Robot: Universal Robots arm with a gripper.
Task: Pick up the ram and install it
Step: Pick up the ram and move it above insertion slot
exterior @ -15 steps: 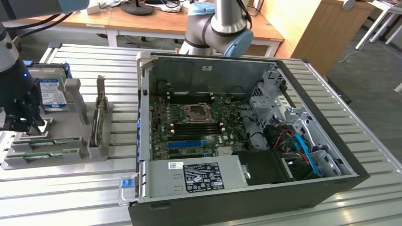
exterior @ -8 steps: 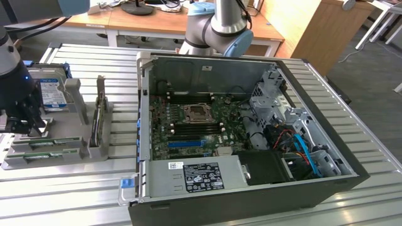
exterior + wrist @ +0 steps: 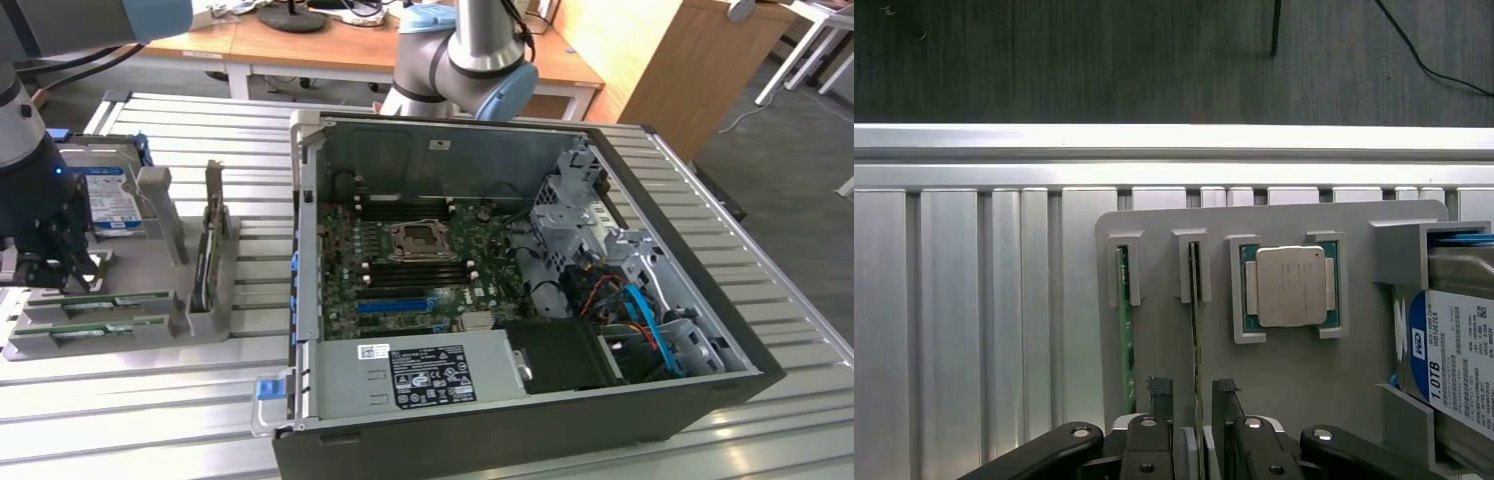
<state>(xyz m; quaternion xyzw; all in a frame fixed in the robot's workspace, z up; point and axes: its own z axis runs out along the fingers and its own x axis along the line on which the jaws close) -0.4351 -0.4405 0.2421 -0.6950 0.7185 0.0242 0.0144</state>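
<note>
While partly open, pincer (image 3: 1192,393) astride the ram (image 3: 1194,300), fingers either side

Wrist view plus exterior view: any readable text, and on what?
"WD": blue-and-white label on the silver hard drive.
"1.0TB": same label.
White-and-black label on the grey power supply box: too small to read.
Square silver CPU chip: nothing legible.

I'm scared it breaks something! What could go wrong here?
The open pincer is lined up on one thin green ram stick. Its twin green stick stands close beside, so the pincer might knock it. An off-centre squeeze could tilt the stick in its grey plastic holder.
</note>
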